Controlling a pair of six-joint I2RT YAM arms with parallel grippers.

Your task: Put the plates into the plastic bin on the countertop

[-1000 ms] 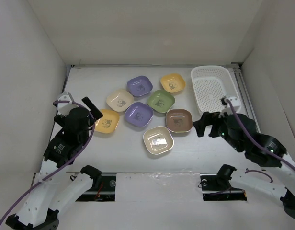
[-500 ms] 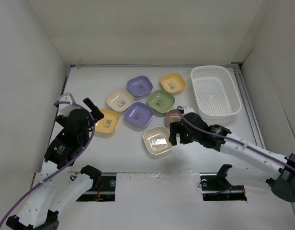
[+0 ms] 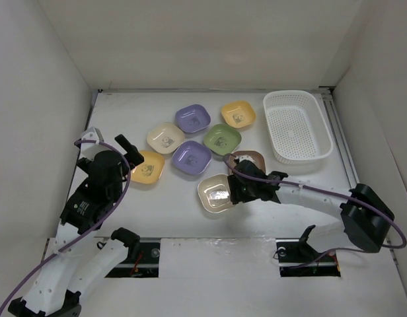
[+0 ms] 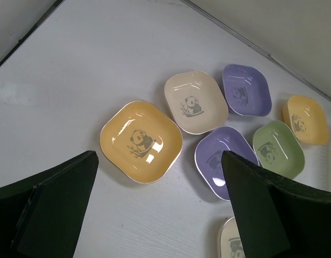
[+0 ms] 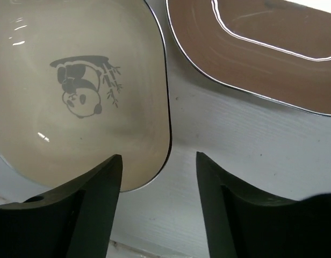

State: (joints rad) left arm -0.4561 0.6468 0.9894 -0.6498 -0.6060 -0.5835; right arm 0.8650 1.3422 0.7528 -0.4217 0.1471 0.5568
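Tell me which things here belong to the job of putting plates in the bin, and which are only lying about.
Belong to the job: two purple plates, two yellow-orange plates, two cream plates, green plate, brown plate, white plastic bin, countertop.

Not of the job: white walls, purple cables on the arms.

Bench (image 3: 124, 115): white, flat, walled on three sides. Lying directly on it:
- far purple plate (image 3: 192, 118)
- far yellow-orange plate (image 3: 238, 114)
- left cream plate (image 3: 165, 137)
- green plate (image 3: 222, 139)
- near purple plate (image 3: 191, 158)
- left yellow-orange plate (image 3: 145, 166)
- brown plate (image 3: 250, 158), partly hidden
- near cream plate (image 3: 218, 193)
- plastic bin (image 3: 292, 92), white, far right, just beside the cluster
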